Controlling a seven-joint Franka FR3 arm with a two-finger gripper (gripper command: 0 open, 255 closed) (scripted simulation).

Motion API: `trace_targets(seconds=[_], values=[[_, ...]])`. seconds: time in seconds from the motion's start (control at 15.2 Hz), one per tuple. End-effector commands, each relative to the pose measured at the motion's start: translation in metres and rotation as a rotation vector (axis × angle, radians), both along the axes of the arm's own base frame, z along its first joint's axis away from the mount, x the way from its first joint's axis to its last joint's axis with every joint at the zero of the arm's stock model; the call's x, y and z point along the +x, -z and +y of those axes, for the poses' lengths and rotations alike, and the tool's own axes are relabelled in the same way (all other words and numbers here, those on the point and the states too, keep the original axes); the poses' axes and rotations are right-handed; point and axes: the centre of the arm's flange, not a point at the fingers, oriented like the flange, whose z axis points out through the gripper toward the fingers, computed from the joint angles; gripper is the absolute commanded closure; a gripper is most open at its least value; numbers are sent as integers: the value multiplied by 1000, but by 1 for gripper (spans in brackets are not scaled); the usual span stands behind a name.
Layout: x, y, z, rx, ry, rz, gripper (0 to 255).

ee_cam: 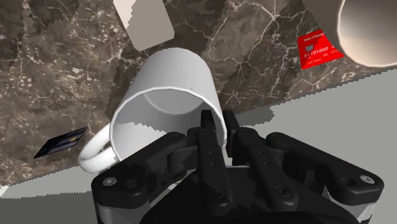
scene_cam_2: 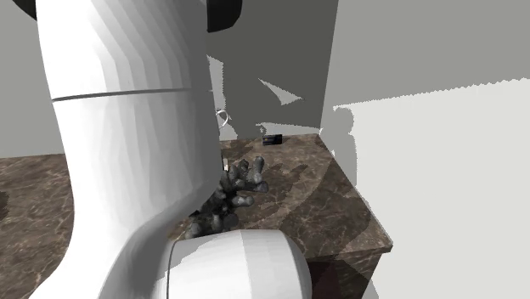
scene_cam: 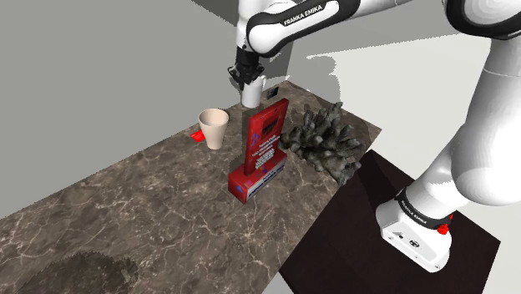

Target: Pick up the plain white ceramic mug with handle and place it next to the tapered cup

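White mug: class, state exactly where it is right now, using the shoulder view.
The white mug is clasped by its rim in the gripper, just behind the upright red box and to the shoulder view's right of the tapered cup.

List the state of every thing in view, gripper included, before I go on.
white mug: upright, clasped at the rim; lifted or not, cannot tell.
gripper: shut on the white mug, one finger inside, one outside.
tapered cup: upright, mouth up, untouched.
red box: resting on the counter, untouched.
red card: lying flat beside the tapered cup.
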Motion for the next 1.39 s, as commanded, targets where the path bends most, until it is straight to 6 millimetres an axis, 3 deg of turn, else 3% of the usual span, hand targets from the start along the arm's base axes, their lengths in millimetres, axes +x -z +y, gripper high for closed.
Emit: trace_targets(seconds=[0.0,0.99,1.32], values=[[0,11,0,0,0,-1,255],[0,90,0,0,0,-1,255],[0,94,0,0,0,-1,255]])
